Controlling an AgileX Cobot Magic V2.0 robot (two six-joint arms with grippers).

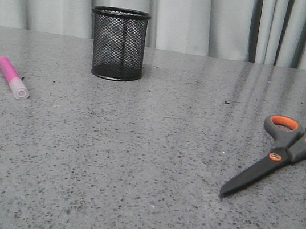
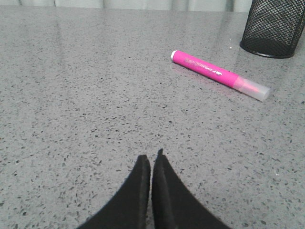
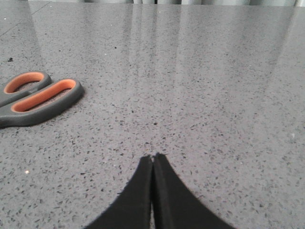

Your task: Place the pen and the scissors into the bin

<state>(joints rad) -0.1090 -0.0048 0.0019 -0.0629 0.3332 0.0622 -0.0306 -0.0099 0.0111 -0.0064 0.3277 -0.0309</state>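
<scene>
The magenta pen with its whitish cap lies flat at the table's left; it also shows in the left wrist view. The black mesh bin stands upright at the back, left of centre, and its base shows in the left wrist view. The scissors lie closed at the right, blades pointing to the front; their orange-lined loops show in the right wrist view. My left gripper is shut and empty, short of the pen. My right gripper is shut and empty, beside the scissors' loops. Neither gripper shows in the front view.
A grey speckled stone table carries everything. Pale curtains hang behind its far edge.
</scene>
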